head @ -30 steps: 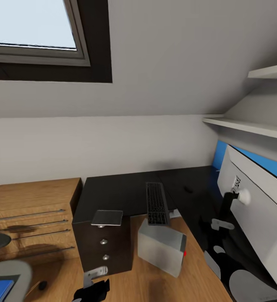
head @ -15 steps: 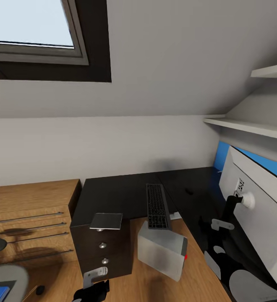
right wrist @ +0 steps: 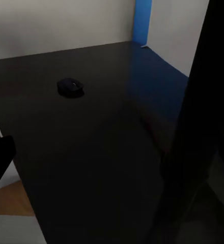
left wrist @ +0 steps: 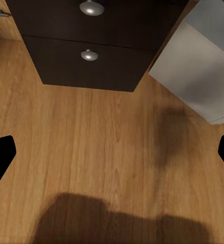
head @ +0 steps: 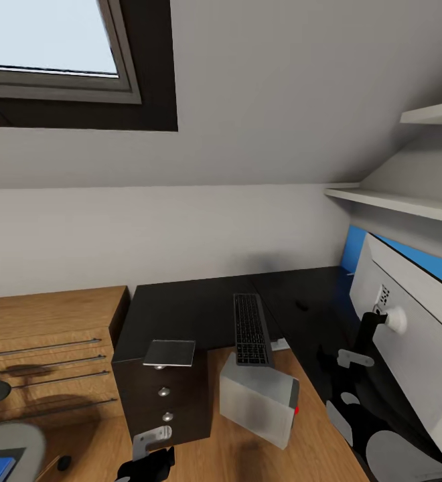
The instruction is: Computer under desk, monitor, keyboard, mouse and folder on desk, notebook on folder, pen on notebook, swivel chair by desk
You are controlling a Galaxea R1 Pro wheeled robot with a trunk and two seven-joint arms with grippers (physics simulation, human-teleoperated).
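Keyboard point(head: 251, 328) lies on the black worktop point(head: 187, 308), its near end jutting over the grey computer point(head: 258, 398) on the wood floor point(left wrist: 107, 152). Left pincer point(left wrist: 112, 157) hangs wide open and empty above that floor, near the drawer unit point(left wrist: 91, 46). Right pincer's spread cannot be told; the mouse point(right wrist: 70, 87) sits apart on the worktop.

The head view looks down and forward from above the long glossy black L-shaped desk point(head: 194, 304). The left wrist view faces the light wood plank floor point(left wrist: 91, 152) closely, sharing the desk's dark three-drawer unit point(head: 164, 395) point(left wrist: 86, 46) with the head view. The right wrist view skims low across the desk point(right wrist: 91, 147).
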